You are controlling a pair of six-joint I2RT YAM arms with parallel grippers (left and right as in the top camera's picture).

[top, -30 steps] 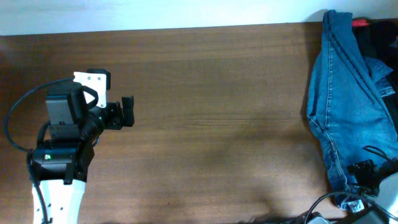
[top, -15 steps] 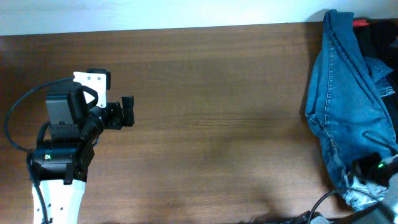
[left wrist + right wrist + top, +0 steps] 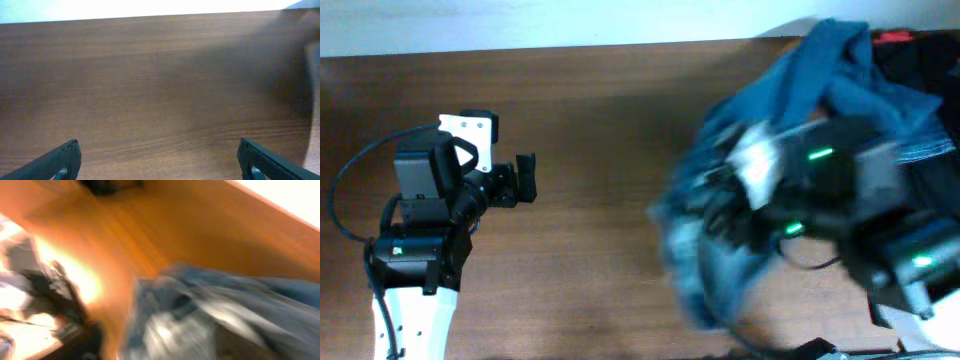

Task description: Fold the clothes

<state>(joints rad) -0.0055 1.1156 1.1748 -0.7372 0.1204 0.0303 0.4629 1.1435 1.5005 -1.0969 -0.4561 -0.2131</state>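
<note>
The blue denim jeans (image 3: 820, 60) stretch in a blurred sweep from the table's far right corner toward the middle, and their lower end (image 3: 705, 275) hangs over the wood. My right arm is blurred over them. Its gripper (image 3: 715, 200) is opening, though its fingers are not sharp. The right wrist view shows smeared blue denim (image 3: 225, 305) over the wood and blurred dark and white things at the left. My left gripper (image 3: 525, 178) is open and empty at the left, far from the jeans. In the left wrist view its fingertips (image 3: 160, 165) frame bare wood.
The brown wooden table (image 3: 620, 100) runs to a white wall at the back. Dark clothes with a red patch (image 3: 920, 45) lie at the far right edge. Cables (image 3: 800, 350) trail along the front right edge.
My right arm has swung fast from the front right corner toward the middle, dragging the jeans left and up with it. The left arm has not moved.
</note>
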